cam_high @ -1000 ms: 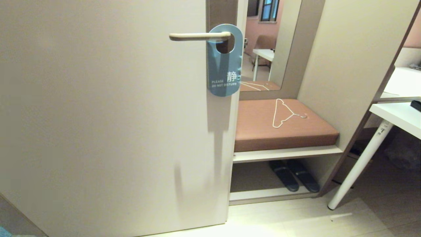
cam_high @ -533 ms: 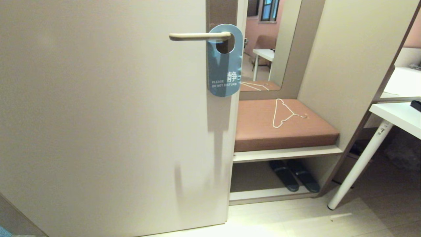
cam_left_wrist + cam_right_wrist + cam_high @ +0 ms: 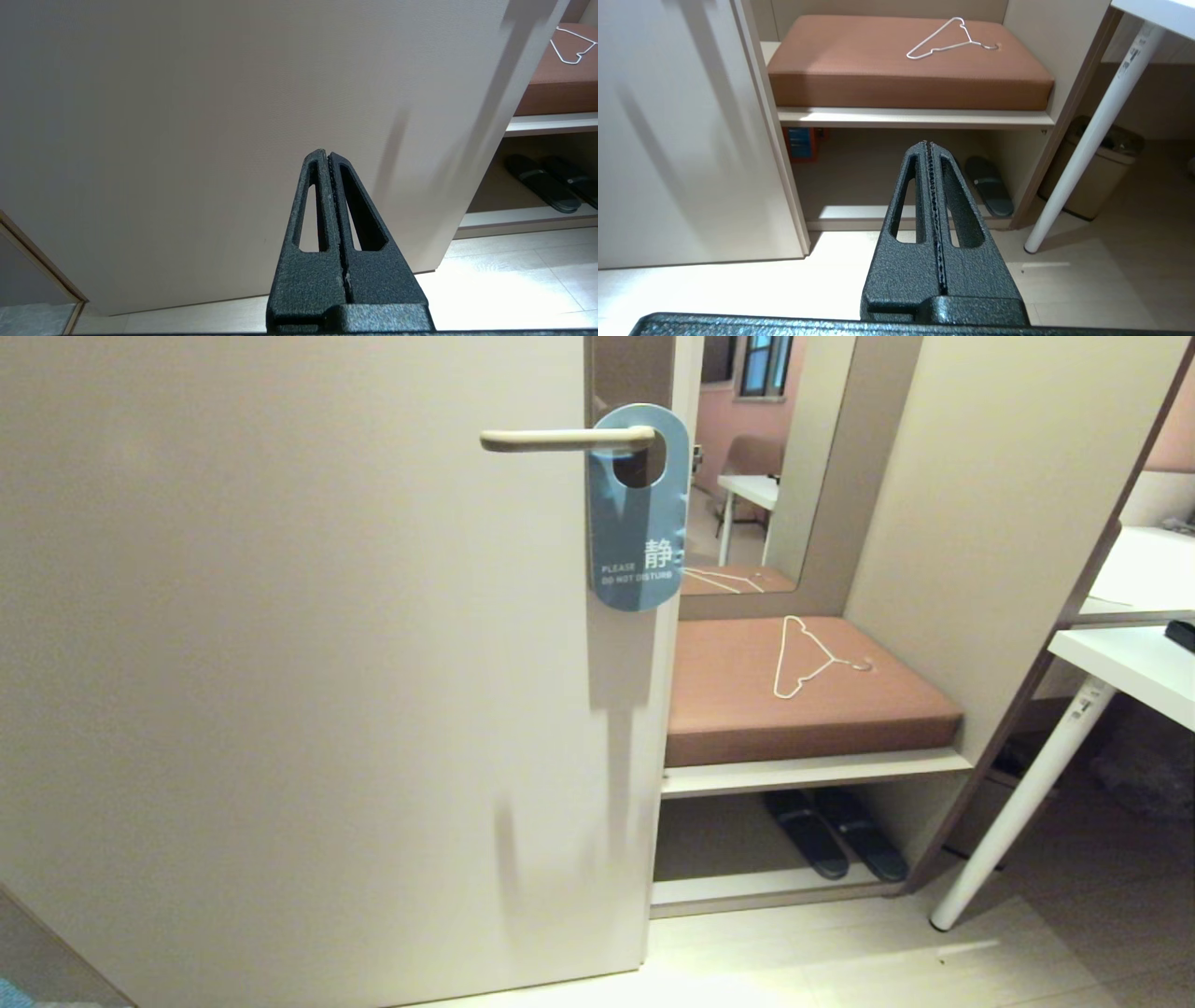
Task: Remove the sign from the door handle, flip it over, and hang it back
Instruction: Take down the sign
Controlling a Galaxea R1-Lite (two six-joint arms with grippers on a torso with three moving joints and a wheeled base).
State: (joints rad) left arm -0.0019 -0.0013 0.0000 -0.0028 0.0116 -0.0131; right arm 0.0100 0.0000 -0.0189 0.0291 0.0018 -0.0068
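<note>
The sign [image 3: 636,537] hangs by its large hole on the cream door handle [image 3: 560,440], blue-grey face out with white "PLEASE DO NOT DISTURB". The handle sticks out to the left from a brown-grey plate [image 3: 630,369] near the door's right edge. Neither arm shows in the head view. My left gripper [image 3: 327,155] is shut and empty, low down, facing the lower part of the door. My right gripper [image 3: 930,143] is shut and empty too, low, pointing at the shelf under the bench.
Right of the door [image 3: 280,663] a brown cushioned bench [image 3: 803,705] carries a thin white wire hanger [image 3: 808,658]. Dark slippers [image 3: 836,835] lie on the shelf beneath. A white table [image 3: 1130,667] with a slanting leg [image 3: 1018,803] stands at the right; a bin [image 3: 1099,175] sits behind the leg.
</note>
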